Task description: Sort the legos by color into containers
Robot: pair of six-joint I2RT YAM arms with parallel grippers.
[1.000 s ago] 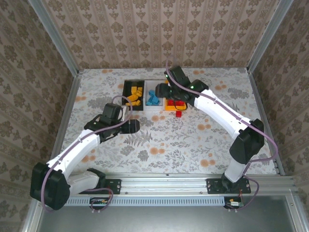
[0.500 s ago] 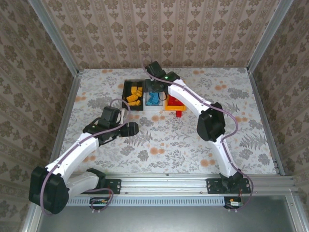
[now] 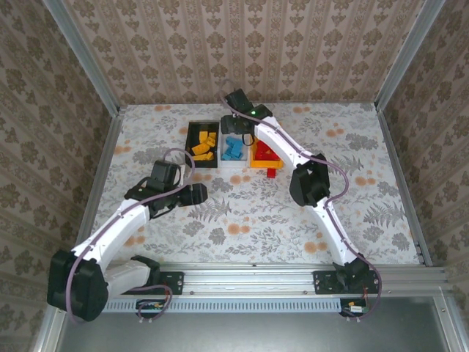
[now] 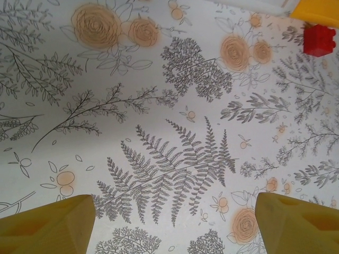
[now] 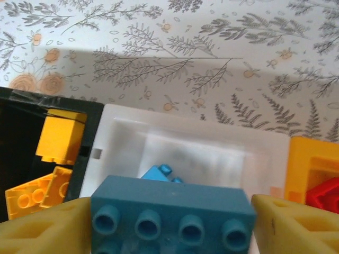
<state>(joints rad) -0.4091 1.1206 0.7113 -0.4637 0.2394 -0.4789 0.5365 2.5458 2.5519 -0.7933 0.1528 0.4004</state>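
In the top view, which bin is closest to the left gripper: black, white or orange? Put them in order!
From the left gripper:
1. The black bin: nearest, just beyond the gripper, at the left end of the row.
2. The white bin: next, in the middle of the row.
3. The orange bin: farthest, at the right end.

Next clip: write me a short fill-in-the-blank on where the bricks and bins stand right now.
The brick between the fingers of the right claw is ___. The bin under that claw is ___. The yellow bricks lie in the ___ bin. One loose ___ brick lies on the table beside the orange bin.
Missing words: blue; white; black; red.
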